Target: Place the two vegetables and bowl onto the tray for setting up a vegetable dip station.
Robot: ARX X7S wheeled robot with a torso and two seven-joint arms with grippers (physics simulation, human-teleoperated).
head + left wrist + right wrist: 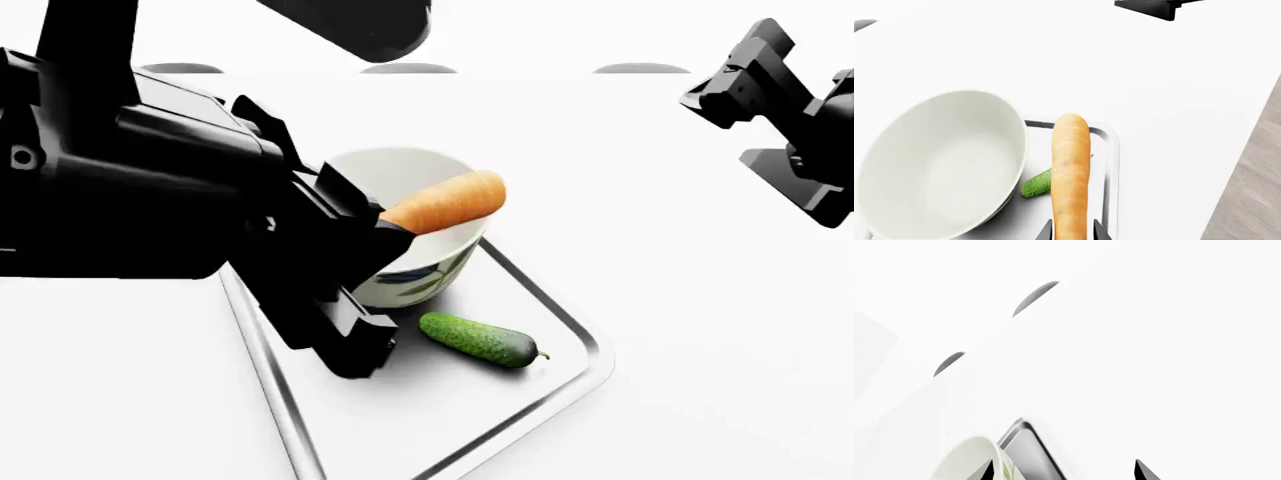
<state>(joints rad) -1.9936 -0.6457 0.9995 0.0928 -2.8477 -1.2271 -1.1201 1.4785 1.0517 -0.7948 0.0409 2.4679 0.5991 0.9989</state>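
The flat rectangular silver-white metal tray (567, 325) with rounded corners lies on the white tabletop (694, 290) and serves as the landmark here. On the tray stands the deep round cream-white ceramic bowl (424, 262) with its leaf pattern, near the tray's far end. Just beside the bowl, toward the robot, the short bumpy dark-green cucumber (481, 339) lies flat on the tray's floor. The slim tapered orange carrot (446, 203) is held in the air above the tray, its blunt end over the bowl's rim in the head view. The left tool (1072, 231) is clamped on the carrot's thin end, a finger on either side. The right tool (1064, 469) hangs high, well apart from the tray, its fingertips (1141, 470) spread apart with nothing between them.
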